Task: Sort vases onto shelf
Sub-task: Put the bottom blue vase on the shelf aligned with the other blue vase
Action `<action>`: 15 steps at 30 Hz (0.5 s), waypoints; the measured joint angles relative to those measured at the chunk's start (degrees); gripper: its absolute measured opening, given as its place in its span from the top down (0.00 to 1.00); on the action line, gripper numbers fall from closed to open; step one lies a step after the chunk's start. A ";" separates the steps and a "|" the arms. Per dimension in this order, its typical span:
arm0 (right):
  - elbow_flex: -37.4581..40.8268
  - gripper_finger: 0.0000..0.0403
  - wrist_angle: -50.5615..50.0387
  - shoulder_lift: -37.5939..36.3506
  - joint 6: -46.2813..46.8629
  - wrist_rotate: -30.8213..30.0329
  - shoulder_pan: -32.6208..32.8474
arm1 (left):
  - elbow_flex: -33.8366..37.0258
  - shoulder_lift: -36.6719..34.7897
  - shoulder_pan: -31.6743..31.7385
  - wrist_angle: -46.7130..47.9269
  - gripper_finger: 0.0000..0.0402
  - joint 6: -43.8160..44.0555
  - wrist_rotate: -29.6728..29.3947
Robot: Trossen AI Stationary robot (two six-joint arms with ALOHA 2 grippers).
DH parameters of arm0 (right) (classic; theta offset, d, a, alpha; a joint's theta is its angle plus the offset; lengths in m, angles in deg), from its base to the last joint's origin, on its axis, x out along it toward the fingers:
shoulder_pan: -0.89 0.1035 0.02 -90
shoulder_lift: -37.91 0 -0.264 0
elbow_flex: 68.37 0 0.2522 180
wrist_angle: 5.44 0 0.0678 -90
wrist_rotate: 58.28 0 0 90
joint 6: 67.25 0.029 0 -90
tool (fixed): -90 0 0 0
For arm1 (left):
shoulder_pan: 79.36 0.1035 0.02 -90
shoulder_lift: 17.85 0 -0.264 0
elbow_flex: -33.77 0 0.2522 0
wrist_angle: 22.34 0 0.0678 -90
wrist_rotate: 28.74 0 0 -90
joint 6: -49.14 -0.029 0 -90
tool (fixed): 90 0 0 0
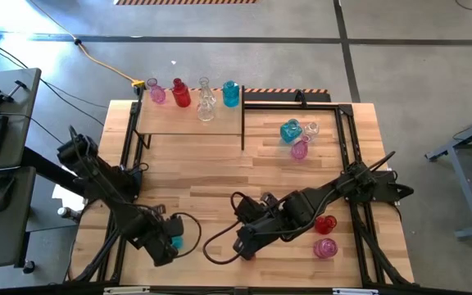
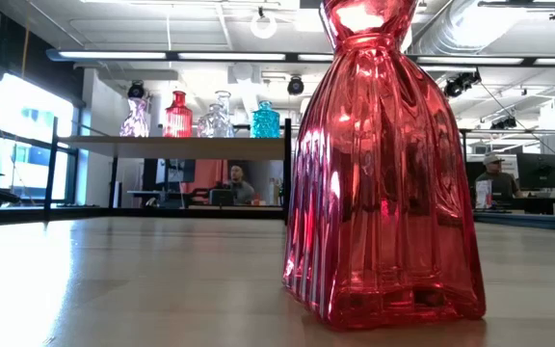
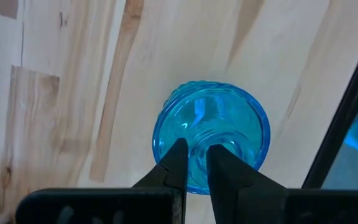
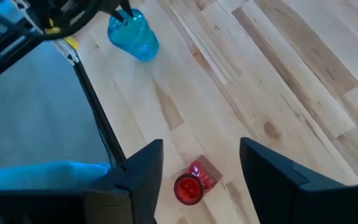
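A red vase (image 2: pixel 383 164) stands on the tabletop directly beneath the right gripper (image 4: pixel 201 149), whose fingers hang spread and hold nothing. Far beyond both grippers, the shelf (image 1: pixel 191 121) already carries a row of pink, red, clear and teal vases (image 1: pixel 193 94), so I judge the sort about half done. The left gripper (image 3: pixel 194 152) pinches the rim of a blue vase (image 3: pixel 211 134); a trio (image 1: pixel 300 135) beyond the right gripper and a red-and-pink pair (image 1: pixel 325 236) beside it wait

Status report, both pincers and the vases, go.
Left pincer shut on blue vase at near left table edge. Right pincer open above small red vase. Five vases on shelf. Nothing blocking.
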 joint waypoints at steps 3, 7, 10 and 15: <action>0.00 0.51 -0.02 0.00 -1.44 0.02 0.00 | -0.04 -1.75 1.15 -0.03 0.94 -0.53 -0.03; 0.00 0.51 -0.02 0.00 -2.97 0.04 0.00 | -0.08 -5.32 2.71 -0.08 0.94 -0.54 -0.78; -0.01 0.51 -0.02 0.00 -4.76 -0.65 -0.02 | -0.11 -8.33 3.98 -0.12 0.94 -0.54 -1.82; -0.01 0.51 0.00 0.00 -8.35 -4.48 -0.02 | -0.13 -13.17 6.88 -0.23 0.94 -1.56 -3.73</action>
